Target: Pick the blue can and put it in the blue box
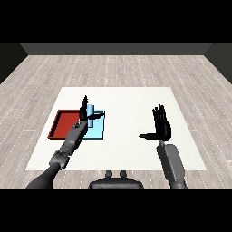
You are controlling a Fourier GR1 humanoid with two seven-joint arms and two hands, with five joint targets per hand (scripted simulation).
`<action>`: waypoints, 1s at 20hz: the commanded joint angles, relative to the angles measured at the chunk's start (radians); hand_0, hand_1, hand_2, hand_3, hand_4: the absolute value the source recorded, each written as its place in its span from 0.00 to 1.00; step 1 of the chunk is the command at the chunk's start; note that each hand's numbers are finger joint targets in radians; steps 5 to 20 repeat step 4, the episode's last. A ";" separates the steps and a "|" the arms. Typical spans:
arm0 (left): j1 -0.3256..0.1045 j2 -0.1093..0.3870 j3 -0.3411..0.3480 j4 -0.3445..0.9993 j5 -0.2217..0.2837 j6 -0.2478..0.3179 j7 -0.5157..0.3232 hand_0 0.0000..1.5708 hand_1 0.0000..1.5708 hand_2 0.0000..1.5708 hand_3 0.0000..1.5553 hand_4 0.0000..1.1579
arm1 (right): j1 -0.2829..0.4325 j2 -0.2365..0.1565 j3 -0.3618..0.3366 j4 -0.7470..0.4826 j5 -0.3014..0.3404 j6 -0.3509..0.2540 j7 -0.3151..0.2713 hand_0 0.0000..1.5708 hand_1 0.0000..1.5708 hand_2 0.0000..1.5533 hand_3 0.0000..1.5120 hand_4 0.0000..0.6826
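The light blue can (91,110) stands upright over the far part of the light blue tray (97,132). My left hand (84,113) is right beside the can on its left. Its fingers point straight up and its thumb reaches across the can's front, so the hand is open against the can. I cannot tell whether the can's base rests on the tray floor, because the hand hides it. My right hand (162,126) hovers over the table's right side, open, fingers up and thumb pointing left, holding nothing.
A red tray (63,123) lies directly left of the blue tray, partly covered by my left forearm. Both trays sit on the left part of the white table (131,108). Wooden floor surrounds the table.
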 commanded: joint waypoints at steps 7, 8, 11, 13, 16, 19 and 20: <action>0.209 -0.034 -0.050 -0.283 0.077 -0.351 -0.099 0.00 0.00 0.00 0.00 0.00 | 0.068 -0.024 0.036 0.060 0.039 0.061 -0.036 0.00 0.00 0.00 0.00 0.00; 0.209 -0.034 -0.050 -0.283 0.077 -0.351 -0.099 0.00 0.00 0.00 0.00 0.00 | 0.068 -0.024 0.036 0.060 0.039 0.061 -0.036 0.00 0.00 0.00 0.00 0.00; 0.209 -0.034 -0.050 -0.283 0.077 -0.351 -0.099 0.00 0.00 0.00 0.00 0.00 | 0.068 -0.024 0.036 0.060 0.039 0.061 -0.036 0.00 0.00 0.00 0.00 0.00; 0.209 -0.034 -0.050 -0.283 0.077 -0.351 -0.099 0.00 0.00 0.00 0.00 0.00 | 0.068 -0.024 0.036 0.060 0.039 0.061 -0.036 0.00 0.00 0.00 0.00 0.00; 0.209 -0.034 -0.050 -0.283 0.077 -0.351 -0.099 0.00 0.00 0.00 0.00 0.00 | 0.068 -0.024 0.036 0.060 0.039 0.061 -0.036 0.00 0.00 0.00 0.00 0.00; 0.209 -0.034 -0.050 -0.283 0.077 -0.351 -0.099 0.00 0.00 0.00 0.00 0.00 | 0.068 -0.024 0.036 0.060 0.039 0.061 -0.036 0.00 0.00 0.00 0.00 0.00; 0.209 -0.034 -0.050 -0.283 0.077 -0.351 -0.099 0.00 0.00 0.00 0.00 0.00 | 0.068 -0.024 0.036 0.060 0.039 0.061 -0.036 0.00 0.00 0.00 0.00 0.00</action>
